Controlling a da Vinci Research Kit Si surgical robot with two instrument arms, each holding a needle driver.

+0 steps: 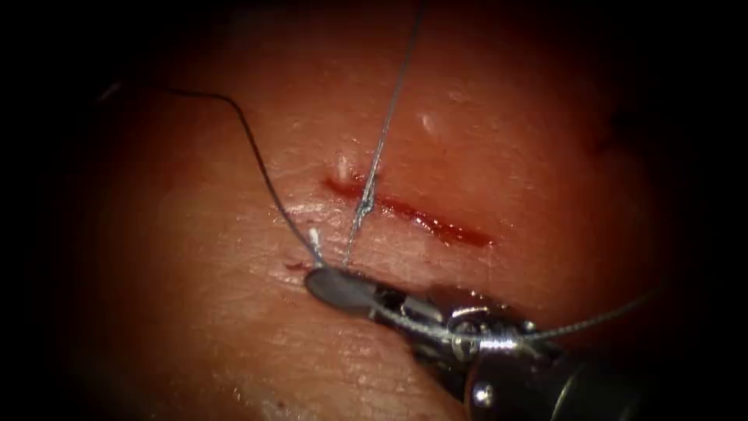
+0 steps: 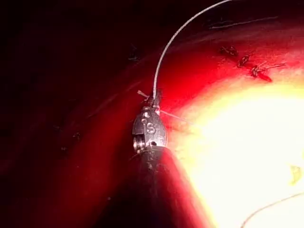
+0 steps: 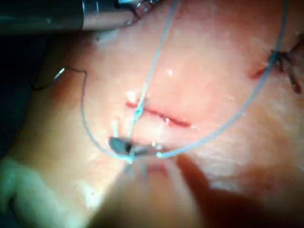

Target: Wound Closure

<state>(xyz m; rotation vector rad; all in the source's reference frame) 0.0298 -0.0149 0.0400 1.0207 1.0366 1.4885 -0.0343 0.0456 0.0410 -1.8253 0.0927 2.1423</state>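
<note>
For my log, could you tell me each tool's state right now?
Left tool: shut on the thread.
Right tool: shut on the thread beside the cut.

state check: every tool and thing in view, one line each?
right tool: jaws shut on the thread beside the cut
left tool: jaws shut on the thread
thread: runs up from a knot at the cut
cut: open, red fluid along it
tissue: finished stitches further along

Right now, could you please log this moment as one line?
right tool: shut on thread below cut | left tool: shut on thread | knot at cut | tissue
</note>
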